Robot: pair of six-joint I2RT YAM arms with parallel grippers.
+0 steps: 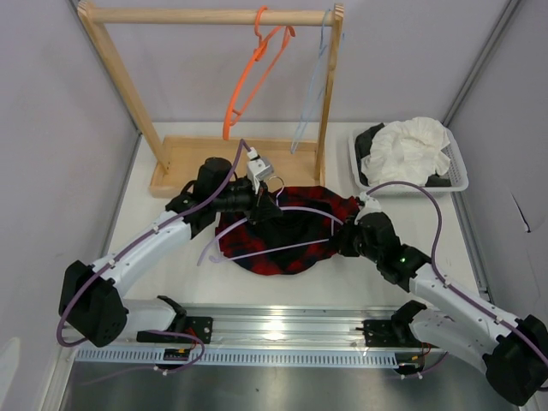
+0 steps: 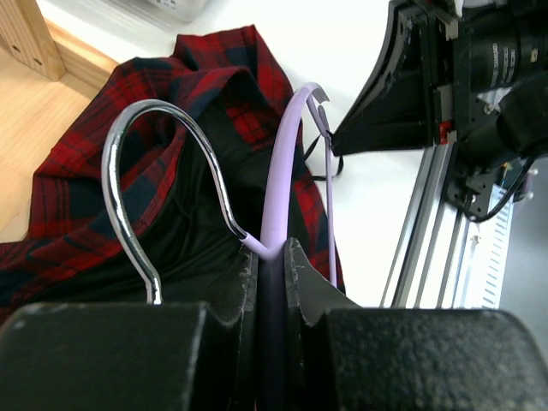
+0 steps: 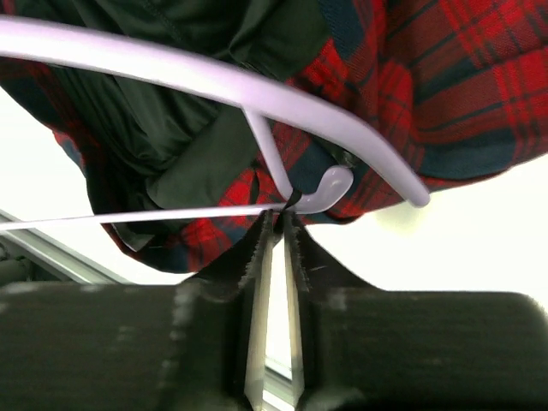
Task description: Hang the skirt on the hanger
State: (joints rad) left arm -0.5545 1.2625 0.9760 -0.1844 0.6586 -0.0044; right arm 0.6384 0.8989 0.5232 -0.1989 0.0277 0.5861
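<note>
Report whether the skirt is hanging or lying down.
Lying down: the skirt sits rumpled on the table, with the hanger across its top.

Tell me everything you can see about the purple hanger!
The hanger is thin, smooth and lavender, plastic-looking, with a shiny silver metal hook on top. It is over the skirt, not on the wooden rack. The left gripper pinches its neck. Near one arm's end is a small notch hook, where a thin black loop catches, right by the right gripper.
</note>
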